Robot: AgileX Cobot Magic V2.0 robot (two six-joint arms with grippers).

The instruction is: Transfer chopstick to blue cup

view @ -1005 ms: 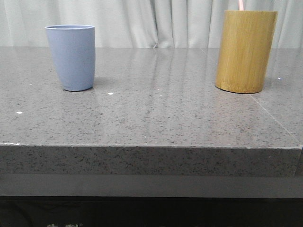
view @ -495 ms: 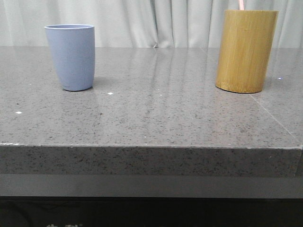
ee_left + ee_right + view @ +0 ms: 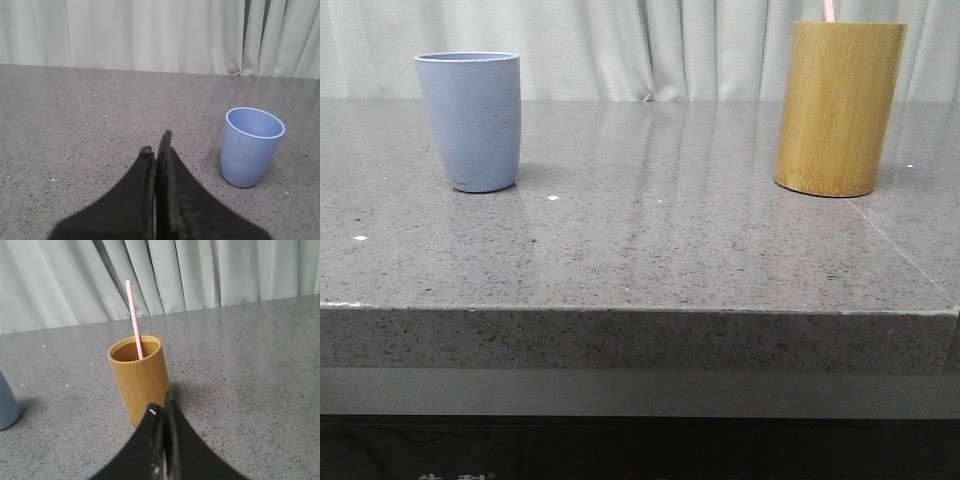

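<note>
The blue cup (image 3: pixel 470 120) stands upright on the left of the grey stone table (image 3: pixel 640 250); it also shows in the left wrist view (image 3: pixel 251 146) and at the edge of the right wrist view (image 3: pixel 6 404). A pale pink chopstick (image 3: pixel 133 319) leans inside the bamboo cylinder (image 3: pixel 139 377); in the front view only its tip (image 3: pixel 829 10) shows above the cylinder (image 3: pixel 838 108) on the right. My left gripper (image 3: pixel 156 145) is shut and empty, short of the blue cup. My right gripper (image 3: pixel 161 405) is shut and empty, just in front of the cylinder. Neither gripper shows in the front view.
Pale curtains (image 3: pixel 650 45) hang behind the table. The table's front edge (image 3: pixel 640 312) runs across the front view. A seam in the stone (image 3: pixel 900 250) runs toward the front right.
</note>
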